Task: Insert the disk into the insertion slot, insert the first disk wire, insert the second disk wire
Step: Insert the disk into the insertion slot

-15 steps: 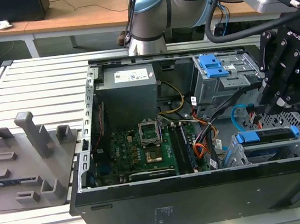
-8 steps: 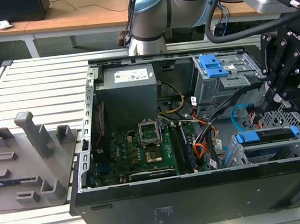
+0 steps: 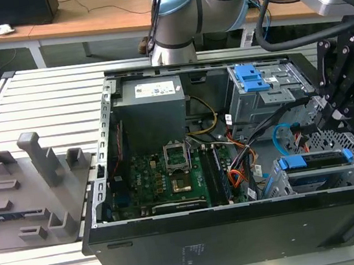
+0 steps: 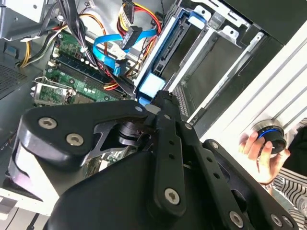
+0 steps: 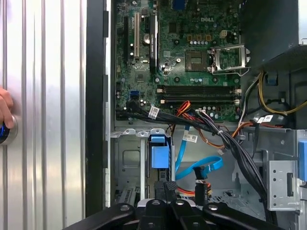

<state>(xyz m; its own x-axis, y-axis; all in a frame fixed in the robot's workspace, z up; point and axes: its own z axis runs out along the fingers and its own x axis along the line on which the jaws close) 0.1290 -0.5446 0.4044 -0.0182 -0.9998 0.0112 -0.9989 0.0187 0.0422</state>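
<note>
The disk (image 3: 316, 161), dark with blue carrier tabs, lies in the insertion slot (image 3: 282, 187) at the case's near corner on the exterior view's right. My gripper (image 3: 323, 112) hangs just above the disk's inner end. Its fingers meet at the tip in the second wrist view, gripper (image 4: 160, 98), beside the blue tab (image 4: 152, 84). They look shut on nothing, and a black wire (image 3: 285, 110) runs from the case's middle past them. A loose blue wire (image 5: 196, 167) curls next to the slot (image 5: 125, 165).
A taller grey cage with a blue ribbed tab (image 3: 251, 78) stands behind the gripper. The motherboard (image 3: 163, 177) and power supply (image 3: 151, 110) fill the case's left. A grey fixture (image 3: 31, 187) lies on the slatted table. A person's hand (image 4: 259, 153) rests on a round button.
</note>
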